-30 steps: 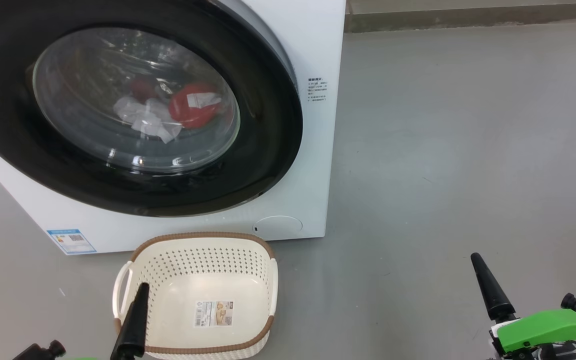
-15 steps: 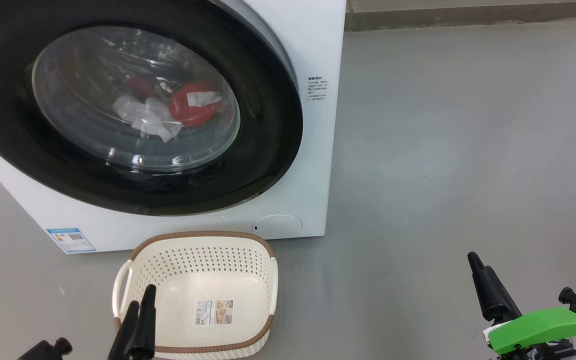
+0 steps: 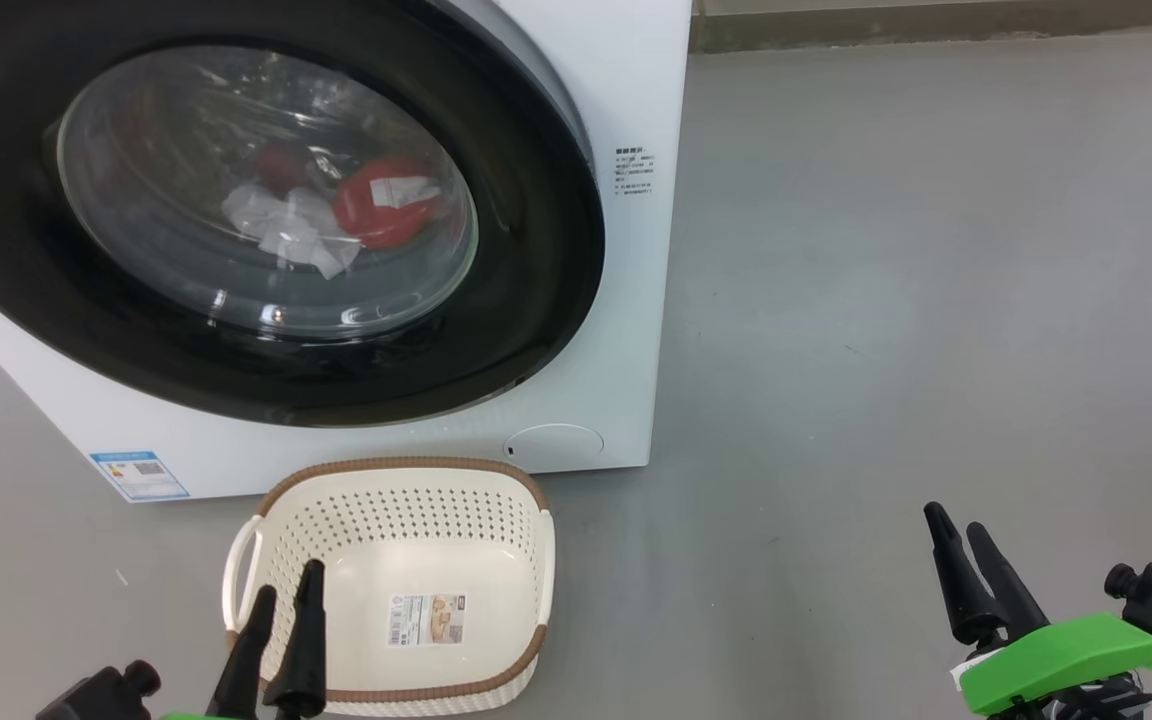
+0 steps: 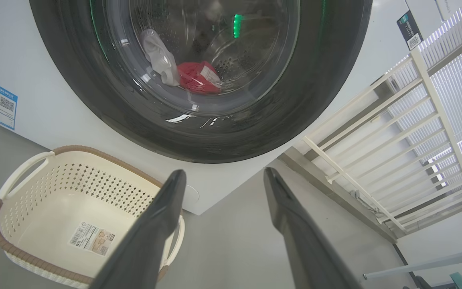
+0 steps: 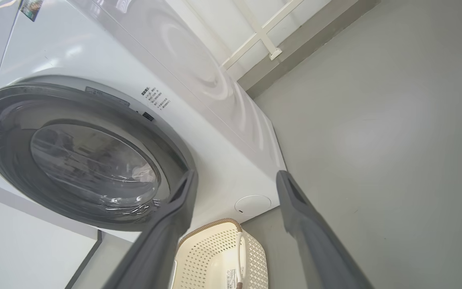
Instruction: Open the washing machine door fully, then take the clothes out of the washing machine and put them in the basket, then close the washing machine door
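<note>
The left gripper (image 3: 289, 582), jaws wide apart and holding nothing, hangs by the near-left corner of the small cream-white perforated plastic basket with a brown woven-look rim (image 3: 406, 463); the right gripper (image 3: 954, 520), also spread and empty, hovers well to its right over the grey floor (image 3: 886, 300). Ahead of both, just beyond the basket, the large round glossy-black-rimmed glass door (image 3: 536, 250) sits shut on the white front-loading washing machine (image 3: 636, 90), with soft red and white fabric clothes (image 3: 376, 205) behind the glass.

The left hand (image 4: 223, 173) has its two dark fingers spread apart, touching no object. The washing machine door (image 4: 255, 132) sits closed on the washing machine (image 4: 46, 108). Red and white clothes (image 4: 191, 74) lie behind its glass. The basket (image 4: 94, 182) stands on the floor just before the machine.
</note>
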Motion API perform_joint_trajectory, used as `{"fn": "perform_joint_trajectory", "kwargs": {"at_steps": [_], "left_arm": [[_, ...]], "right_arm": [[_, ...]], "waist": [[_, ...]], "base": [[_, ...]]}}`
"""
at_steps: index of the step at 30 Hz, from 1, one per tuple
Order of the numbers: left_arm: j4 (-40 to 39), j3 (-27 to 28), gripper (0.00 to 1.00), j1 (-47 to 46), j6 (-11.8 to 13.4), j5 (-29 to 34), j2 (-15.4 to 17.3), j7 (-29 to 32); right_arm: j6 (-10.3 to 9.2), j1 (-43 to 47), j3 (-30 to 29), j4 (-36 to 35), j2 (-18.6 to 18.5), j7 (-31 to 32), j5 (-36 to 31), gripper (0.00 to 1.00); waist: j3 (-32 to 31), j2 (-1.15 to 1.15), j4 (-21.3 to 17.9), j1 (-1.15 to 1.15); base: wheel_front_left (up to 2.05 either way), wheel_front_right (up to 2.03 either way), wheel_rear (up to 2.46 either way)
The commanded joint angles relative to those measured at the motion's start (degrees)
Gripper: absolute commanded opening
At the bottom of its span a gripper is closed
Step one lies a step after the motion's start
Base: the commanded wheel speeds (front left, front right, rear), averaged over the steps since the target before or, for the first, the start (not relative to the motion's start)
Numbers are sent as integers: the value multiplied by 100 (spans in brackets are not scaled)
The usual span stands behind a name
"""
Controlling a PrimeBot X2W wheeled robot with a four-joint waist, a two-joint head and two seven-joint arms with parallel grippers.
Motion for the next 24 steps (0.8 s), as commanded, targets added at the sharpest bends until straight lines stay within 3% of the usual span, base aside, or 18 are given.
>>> {"fn": "perform_joint_trajectory", "kwargs": {"at_steps": [1,24], "left_arm": [[-197,84,100,-43,46,173,90,-71],[-411,-56,100,66,136,1761,128,-461]], "right_arm": [[1,-76,87,-179,-106,-73,-152,100],[2,79,232,-272,-288,-461,-1384,100]], "waist": [[2,0,-1,-1],[-55,0,19,-1]], "base": [[0,0,0],[0,0,0]]}}
